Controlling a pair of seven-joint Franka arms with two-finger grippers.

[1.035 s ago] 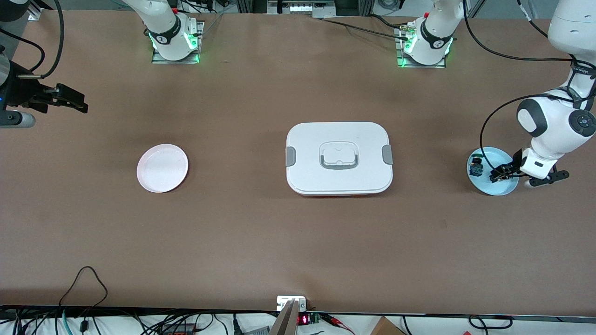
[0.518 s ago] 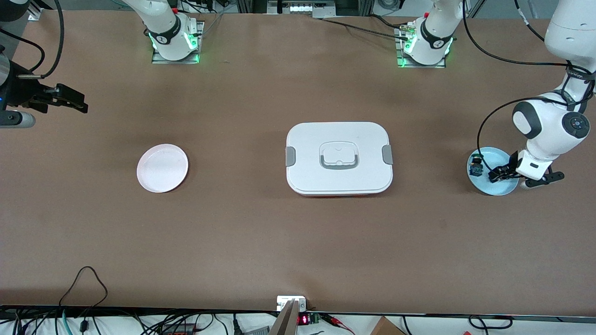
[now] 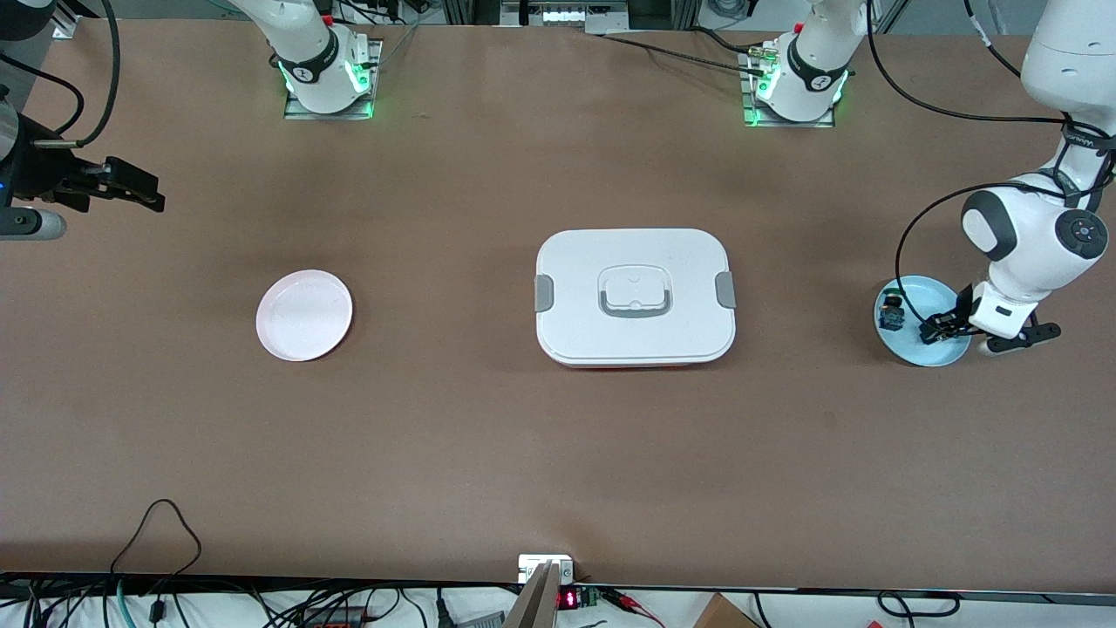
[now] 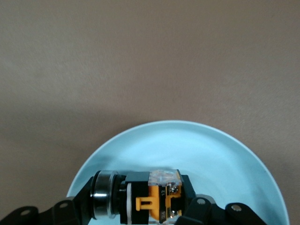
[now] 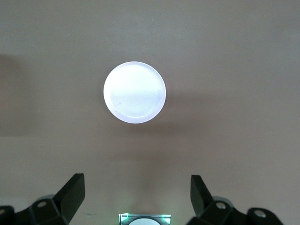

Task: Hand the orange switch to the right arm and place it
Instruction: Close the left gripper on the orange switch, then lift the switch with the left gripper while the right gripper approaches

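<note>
Table [image 3: 488,453]: brown, matte, cables along its edges.
Lidded white box [image 3: 635,296]: centre.
Pink plate [image 3: 304,315]: from the box, nine o'clock in the front view.
Blue plate [image 3: 946,351]: from the box, three o'clock.
Orange switch [image 4: 157,199]: over the blue plate, my left gripper [image 3: 935,329] clamped on it.
Blue-green switch [image 3: 890,312]: on the same plate, beside it.
My right gripper [image 5: 137,193]: fingers spread, waiting above the table's right-arm end.

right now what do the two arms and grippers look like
Both arms are white with black joint sections and green-lit bases. A black cable loops along the left arm to its black linkage-finger left gripper. The right gripper is black and slim, with a silver wrist ring.
</note>
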